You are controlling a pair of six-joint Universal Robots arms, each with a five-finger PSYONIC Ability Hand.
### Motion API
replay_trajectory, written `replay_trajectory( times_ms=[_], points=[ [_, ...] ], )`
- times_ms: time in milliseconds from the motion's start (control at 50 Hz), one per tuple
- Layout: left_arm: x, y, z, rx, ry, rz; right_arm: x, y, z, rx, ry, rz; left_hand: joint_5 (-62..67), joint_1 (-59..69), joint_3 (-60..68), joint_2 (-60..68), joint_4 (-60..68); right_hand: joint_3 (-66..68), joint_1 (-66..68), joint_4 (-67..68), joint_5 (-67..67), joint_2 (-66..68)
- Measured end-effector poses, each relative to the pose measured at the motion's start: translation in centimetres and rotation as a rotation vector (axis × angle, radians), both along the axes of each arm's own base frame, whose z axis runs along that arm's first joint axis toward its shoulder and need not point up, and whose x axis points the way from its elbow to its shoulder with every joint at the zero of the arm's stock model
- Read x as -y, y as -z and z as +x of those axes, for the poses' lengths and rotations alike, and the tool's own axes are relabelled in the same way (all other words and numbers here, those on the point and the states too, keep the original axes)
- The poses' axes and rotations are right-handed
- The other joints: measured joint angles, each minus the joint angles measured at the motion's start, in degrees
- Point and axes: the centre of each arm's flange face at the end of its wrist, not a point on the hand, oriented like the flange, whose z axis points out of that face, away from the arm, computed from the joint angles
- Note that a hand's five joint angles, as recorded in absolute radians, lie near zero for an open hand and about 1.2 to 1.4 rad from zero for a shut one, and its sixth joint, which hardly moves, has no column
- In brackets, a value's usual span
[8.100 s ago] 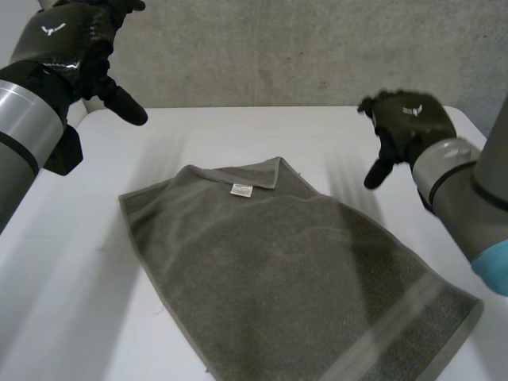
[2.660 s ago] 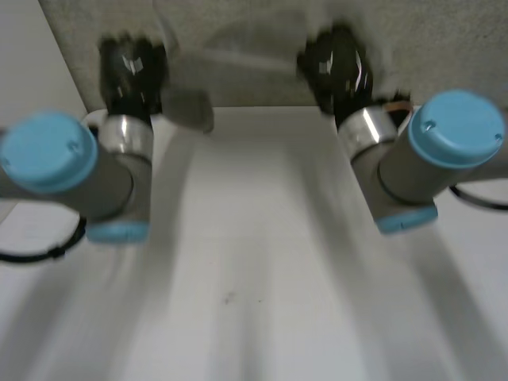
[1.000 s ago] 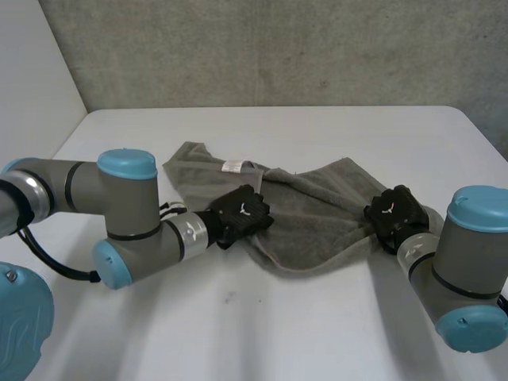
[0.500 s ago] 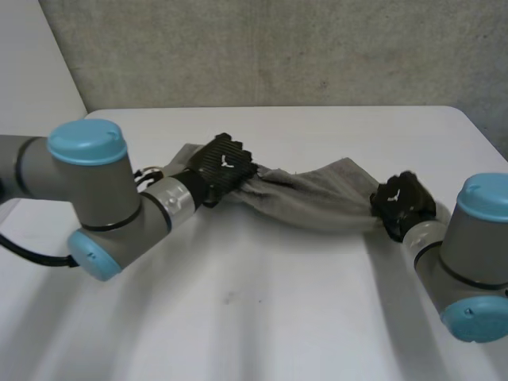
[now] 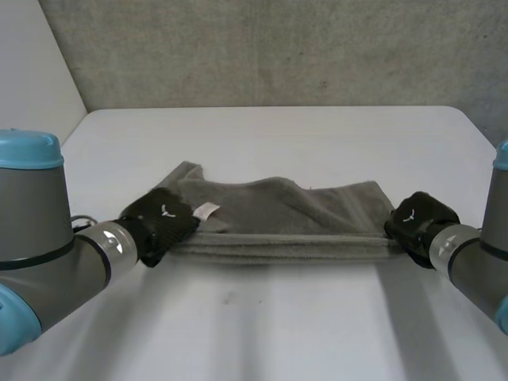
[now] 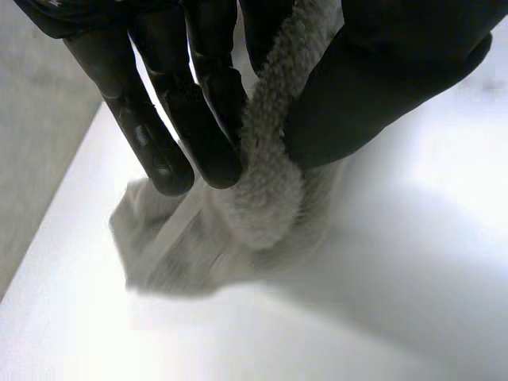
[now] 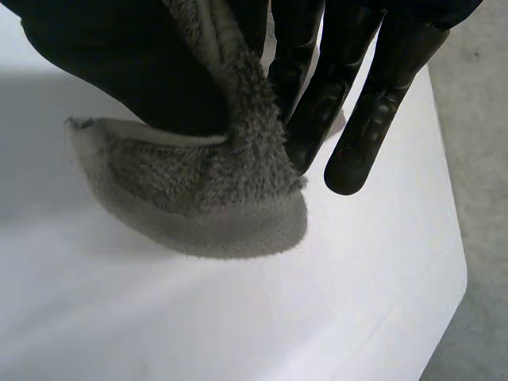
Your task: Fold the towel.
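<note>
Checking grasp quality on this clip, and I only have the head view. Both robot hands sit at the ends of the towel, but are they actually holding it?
Observer: The left one is. Its wrist view shows the left robot hand pinching a bunched edge of the towel between thumb and fingers.
Operator: And the right?
Observer: In its own wrist view the right robot hand also has the towel squeezed between its thumb and fingers.
Operator: Is that end off the table?
Observer: A rounded fold of towel hangs below the thumb, close to the table. I cannot tell whether it touches.
</note>
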Motion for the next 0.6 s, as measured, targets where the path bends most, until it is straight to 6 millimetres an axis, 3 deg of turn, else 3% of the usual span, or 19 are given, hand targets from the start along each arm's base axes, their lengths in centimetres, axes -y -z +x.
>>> replay_trajectory(
  times_ms=[80,200,300,380,400,420,440,500,520,600],
  points=[
    [0.3,0.0,0.4,0.021,-0.039,-0.008,-0.2,-0.5,0.1,-0.012,-0.011,0.0,0.1,0.0,0.0,0.0,0.0,0.0,0.0,0.0,0.7,0.0],
    [2.9,0.7,-0.3,0.013,-0.072,-0.083,1.4,-0.9,1.3,-0.009,-0.03,-0.042,0.2,0.0,0.0,0.0,0.0,0.2,0.0,0.0,0.9,0.0],
    [8.2,-0.1,-2.5,-0.072,-0.078,-0.293,5.5,-2.5,4.3,0.055,-0.033,-0.216,0.6,0.4,0.1,0.0,0.0,0.2,0.0,0.0,1.1,0.0],
    [12.6,-4.6,-4.2,-0.193,-0.111,-0.562,9.5,-7.1,6.3,0.18,0.005,-0.498,0.6,0.5,0.1,0.0,0.0,0.2,0.0,0.0,1.6,0.0],
    [13.7,-6.7,-4.5,-0.238,-0.128,-0.656,10.4,-8.9,6.7,0.226,0.015,-0.594,0.6,0.5,0.1,0.0,0.0,0.2,0.0,0.0,1.6,0.0],
    [13.7,-6.7,-4.5,-0.238,-0.128,-0.656,10.4,-8.9,6.7,0.226,0.015,-0.594,0.6,0.5,0.1,0.0,0.0,0.2,0.0,0.0,1.6,0.0],
    [15.1,-10.4,-4.8,-0.319,-0.163,-0.814,11.7,-12.4,7.3,0.314,0.03,-0.774,0.6,0.5,0.1,0.0,0.0,0.2,0.0,0.0,1.6,0.0],
    [15.8,-14.1,-4.8,-0.401,-0.202,-0.959,12.4,-15.9,7.5,0.398,0.039,-0.948,0.6,0.5,0.1,0.0,0.0,0.2,0.0,0.0,1.6,0.0],
    [16.0,-16.6,-4.6,-0.465,-0.232,-1.054,12.3,-18.1,7.5,0.451,0.038,-1.062,0.6,0.5,0.1,0.0,0.0,0.2,0.0,0.0,1.6,0.0],
    [15.8,-19.3,-3.9,-0.56,-0.277,-1.156,11.8,-20.6,7.4,0.512,0.021,-1.197,0.6,0.5,0.1,0.0,0.0,0.2,0.0,0.0,1.6,0.0]
  ],
)
